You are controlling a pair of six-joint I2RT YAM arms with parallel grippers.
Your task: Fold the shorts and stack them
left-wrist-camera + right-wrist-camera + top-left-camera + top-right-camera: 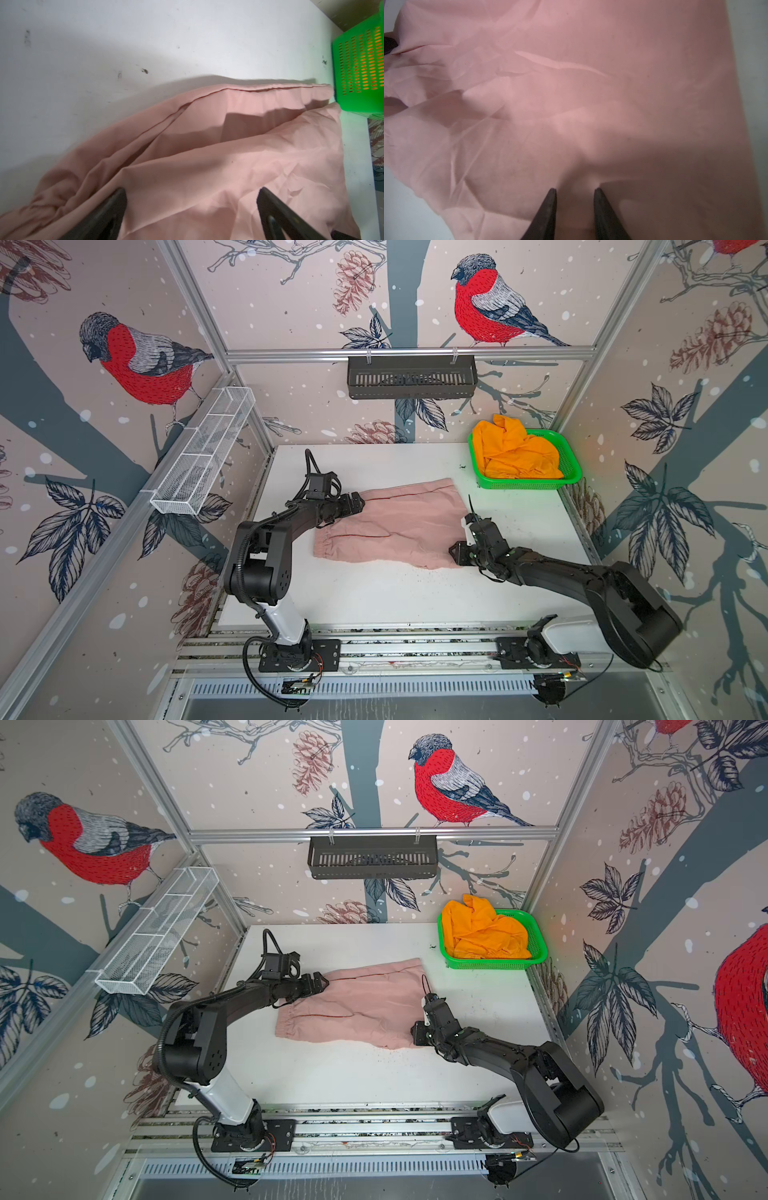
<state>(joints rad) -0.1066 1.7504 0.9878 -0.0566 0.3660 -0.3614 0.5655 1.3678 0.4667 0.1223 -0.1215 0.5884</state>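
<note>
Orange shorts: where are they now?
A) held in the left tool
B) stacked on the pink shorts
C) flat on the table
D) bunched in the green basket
D: in both top views the orange shorts lie crumpled inside the green basket at the far right corner of the table, while only the pink shorts lie spread on the table itself.

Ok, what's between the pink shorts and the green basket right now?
Only a narrow strip of bare white table separates the pink shorts from the green basket, apart from a few dark specks; both top views show it.
</note>
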